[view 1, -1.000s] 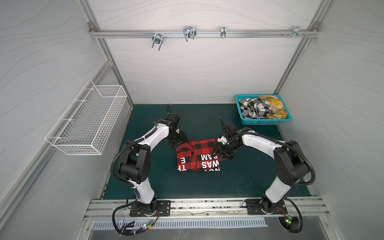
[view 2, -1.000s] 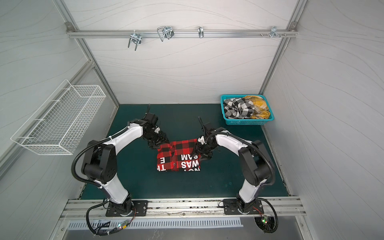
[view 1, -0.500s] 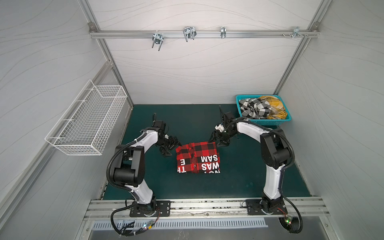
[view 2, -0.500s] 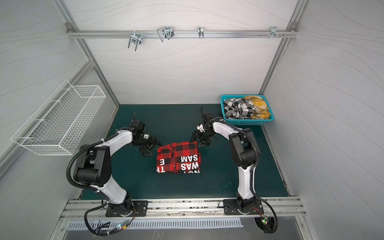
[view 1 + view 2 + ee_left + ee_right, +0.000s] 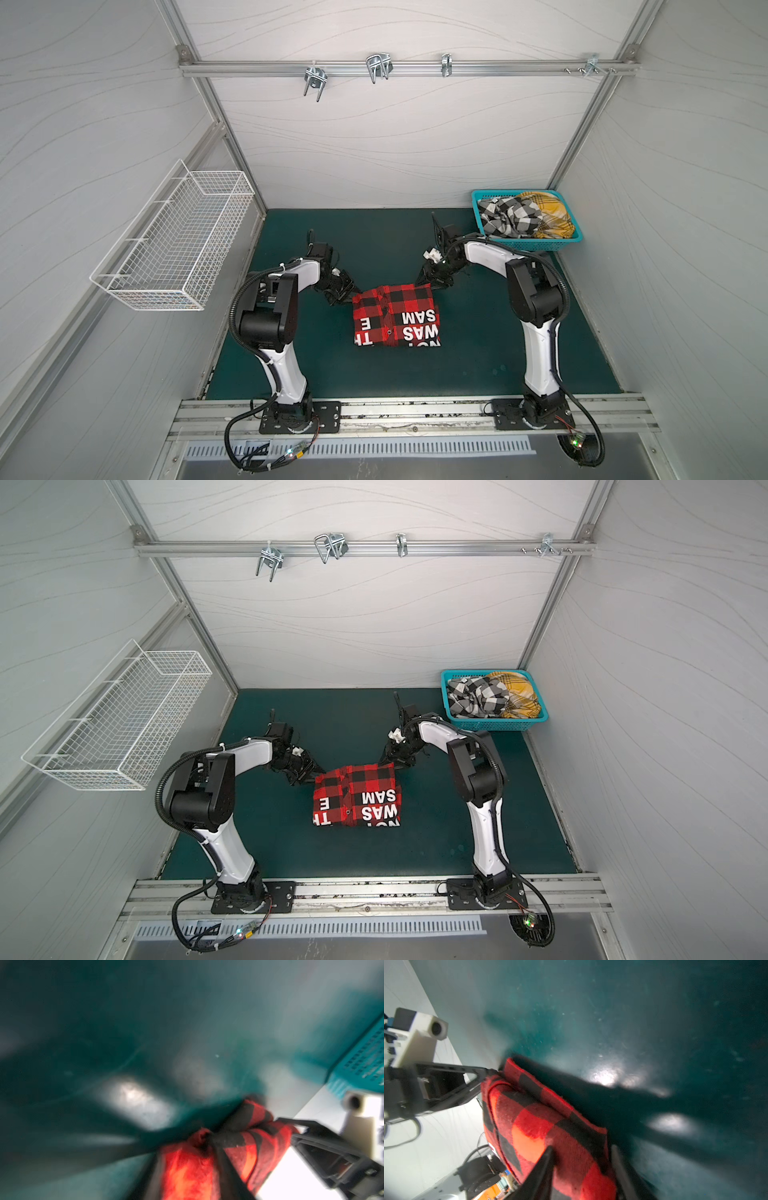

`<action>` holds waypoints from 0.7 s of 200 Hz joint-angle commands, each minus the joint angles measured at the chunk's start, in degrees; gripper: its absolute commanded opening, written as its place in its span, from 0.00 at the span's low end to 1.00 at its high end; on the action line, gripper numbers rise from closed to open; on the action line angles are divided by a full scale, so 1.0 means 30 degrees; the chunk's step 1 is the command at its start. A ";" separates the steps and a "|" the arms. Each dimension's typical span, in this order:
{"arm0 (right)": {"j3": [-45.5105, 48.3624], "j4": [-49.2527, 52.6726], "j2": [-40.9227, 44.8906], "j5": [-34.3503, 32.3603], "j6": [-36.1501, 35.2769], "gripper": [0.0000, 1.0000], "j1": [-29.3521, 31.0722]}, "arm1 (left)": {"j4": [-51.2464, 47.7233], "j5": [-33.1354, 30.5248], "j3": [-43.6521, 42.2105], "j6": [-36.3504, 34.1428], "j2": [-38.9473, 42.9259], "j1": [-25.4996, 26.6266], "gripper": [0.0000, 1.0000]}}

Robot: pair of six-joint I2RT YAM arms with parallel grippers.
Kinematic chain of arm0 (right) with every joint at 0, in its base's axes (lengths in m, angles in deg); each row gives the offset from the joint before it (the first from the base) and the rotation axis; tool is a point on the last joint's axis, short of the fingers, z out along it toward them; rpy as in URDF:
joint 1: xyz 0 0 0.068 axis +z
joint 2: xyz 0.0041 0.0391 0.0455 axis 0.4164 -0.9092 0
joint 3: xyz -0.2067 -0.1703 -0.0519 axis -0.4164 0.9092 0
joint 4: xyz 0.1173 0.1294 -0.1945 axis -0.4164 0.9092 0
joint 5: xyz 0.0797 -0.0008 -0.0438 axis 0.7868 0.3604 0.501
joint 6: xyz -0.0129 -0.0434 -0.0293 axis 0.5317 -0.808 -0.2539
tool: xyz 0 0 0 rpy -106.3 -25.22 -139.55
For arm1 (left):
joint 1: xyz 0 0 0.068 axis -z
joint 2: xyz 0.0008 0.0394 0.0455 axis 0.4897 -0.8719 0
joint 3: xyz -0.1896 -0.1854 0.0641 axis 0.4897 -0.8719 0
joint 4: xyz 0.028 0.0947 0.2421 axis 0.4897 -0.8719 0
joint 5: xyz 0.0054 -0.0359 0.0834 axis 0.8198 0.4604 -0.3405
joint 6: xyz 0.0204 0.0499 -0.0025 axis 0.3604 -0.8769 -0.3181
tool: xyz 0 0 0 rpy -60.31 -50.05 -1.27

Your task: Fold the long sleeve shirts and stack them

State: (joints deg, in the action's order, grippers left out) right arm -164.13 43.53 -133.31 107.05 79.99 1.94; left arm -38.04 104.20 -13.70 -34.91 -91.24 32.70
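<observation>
The red-and-black shirt [image 5: 395, 316] lies folded into a rough square in the middle of the green mat [image 5: 478, 353], white lettering facing up. The left gripper [image 5: 347, 297] is nipped onto the shirt's far left corner, and the right gripper [image 5: 428, 284] pinches the far right corner, with cloth filling the gap between its fingers in the right wrist view. At the far right, the black-and-white shirt [image 5: 507, 216] and the mustard-yellow shirt [image 5: 548, 216] sit crumpled together in the teal basket [image 5: 528, 245].
</observation>
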 commanded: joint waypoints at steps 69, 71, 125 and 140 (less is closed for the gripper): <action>0.2143 0.0336 0.5552 -0.2766 0.1582 0.00 0.0730 | 0.0824 0.0502 0.0971 0.0874 0.3391 0.1240 0.00; 0.2260 0.0292 0.5712 -0.2854 0.1675 0.00 0.0753 | 0.0826 0.0450 0.1027 0.0873 0.3456 0.1311 0.00; 0.6355 -0.0608 0.9059 -0.5032 0.3515 0.00 -0.0128 | 0.1643 -0.1039 0.2709 0.0701 0.1405 0.3628 0.00; 0.6276 -0.0796 0.7600 -0.4423 0.2940 0.00 -0.0958 | 0.1734 -0.1263 0.3458 0.0638 -0.0369 0.3723 0.00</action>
State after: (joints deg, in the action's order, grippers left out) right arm -146.64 43.00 -105.87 94.63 88.47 2.35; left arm -34.78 102.47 -6.59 -32.83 -84.93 43.49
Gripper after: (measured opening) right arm 0.059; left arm 0.047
